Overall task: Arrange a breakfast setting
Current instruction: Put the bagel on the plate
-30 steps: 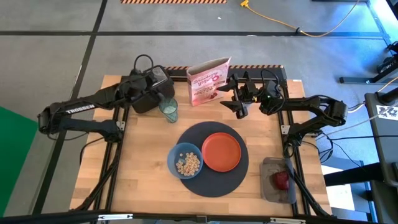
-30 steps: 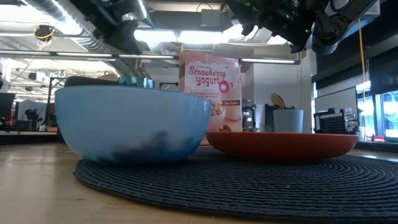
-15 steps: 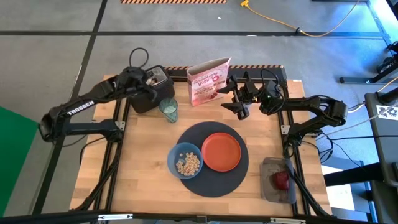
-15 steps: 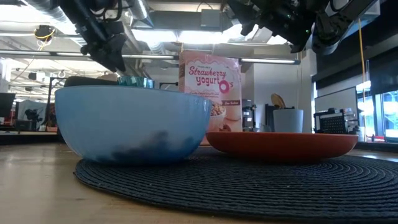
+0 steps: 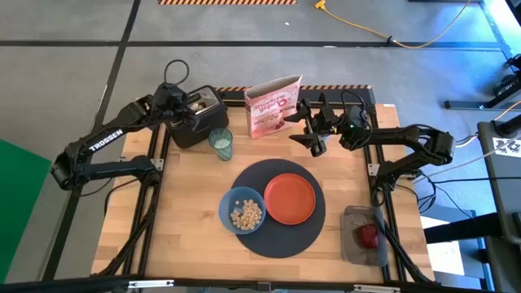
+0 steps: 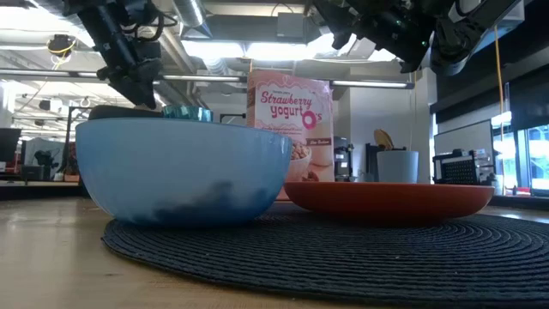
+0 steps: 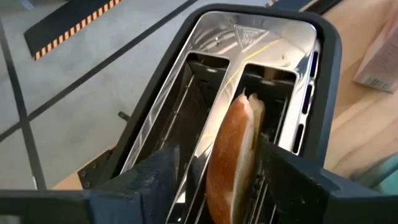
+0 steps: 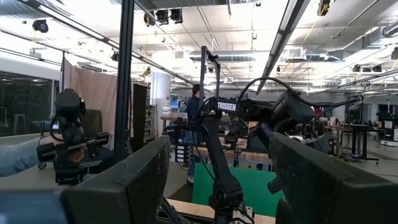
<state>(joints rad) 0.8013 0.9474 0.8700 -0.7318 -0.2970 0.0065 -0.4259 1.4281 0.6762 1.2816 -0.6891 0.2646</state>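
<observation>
I had the left gripper (image 7: 211, 174) poised over the toaster (image 5: 198, 116) at the table's (image 5: 187, 228) far left corner, its fingers (image 7: 155, 177) spread apart on either side of the toast slice (image 7: 233, 155), which stood on edge in one slot with its long axis running along that slot. The toast lay straight ahead between the fingers, not yet clamped, so I judged this arm far nearer than the right gripper (image 5: 313, 134), which hung open by the cereal box (image 5: 273, 106).
</observation>
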